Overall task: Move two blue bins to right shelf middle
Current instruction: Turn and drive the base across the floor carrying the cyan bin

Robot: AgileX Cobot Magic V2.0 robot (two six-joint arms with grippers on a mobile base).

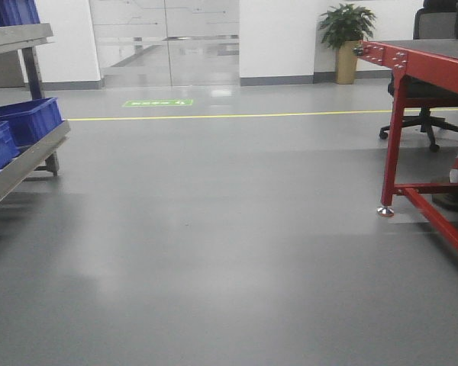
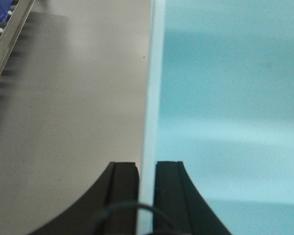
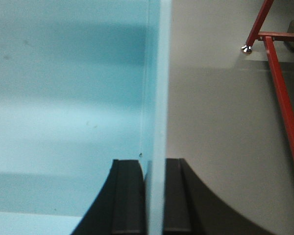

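carrying seemed to be the step in hand: one bin was gripped by both arms, the base stood out on open floor, and the goal shelf was not yet reached.

front view: a smooth grey floor, glossy enough to mirror the light, ran to a yellow line and frosted glass doors far off. at the left stood a grey metal rack with sloped trays, holding racked bins of dark blue ribbed plastic. at the right was a red steel frame with a dark top and a round silver foot under its leg. beyond it were a wheeled chair and a potted plant. the carried bin and both grippers were out of this view, and i could not tell where the right shelf was.

left wrist view: the left gripper was clenched on the bin's thin upright wall, a black pad on either side. the bin filled the right half, pale blue and smooth inside. bare floor lay to the left, with the rack's edge in the far left corner.

right wrist view: the right gripper was clamped the same way on another wall of the bin, which lay to the left. the frame's red leg crossed the far right.

the next move probably called for steering right to the shelf, with both arms level and evenly spaced so the thin walls neither flexed nor slipped, then raising the bin to the middle tier.
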